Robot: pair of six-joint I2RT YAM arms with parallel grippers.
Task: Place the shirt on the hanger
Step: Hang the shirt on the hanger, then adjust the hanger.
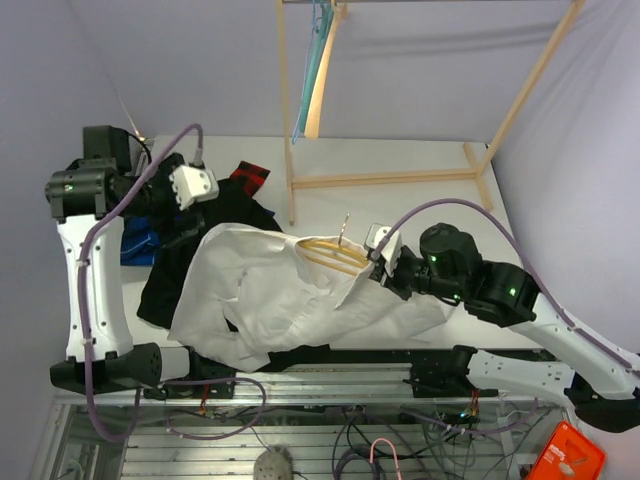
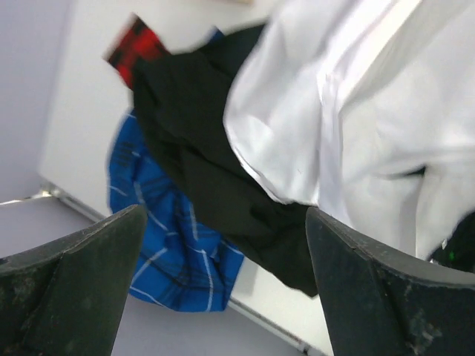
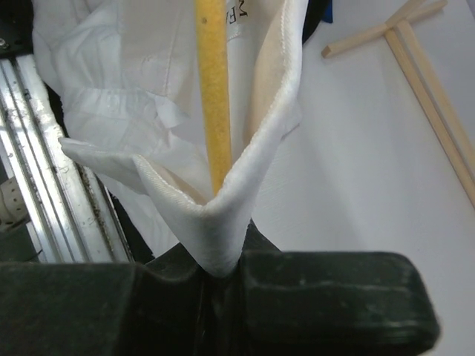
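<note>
The right claw [image 3: 219,271] grips the collar [image 3: 223,222] of the shirt [image 1: 270,290], held up above the desk [image 1: 430,200]. The hanger [image 1: 325,250] sits inside the collar, mostly hidden by fabric. The left claw [image 2: 226,215] stands wide, empty.

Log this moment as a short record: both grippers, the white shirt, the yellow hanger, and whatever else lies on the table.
left gripper: open, holding nothing, above the clothes pile
right gripper: shut on a folded edge of the large white button-up shirt
thin yellow hanger: partly inside the shirt's opening, hook sticking out on the far side
black garment: partly under the shirt, on the left
blue plaid shirt: under the black garment, near the table's left edge
pale wooden rack: standing at the far side
</note>
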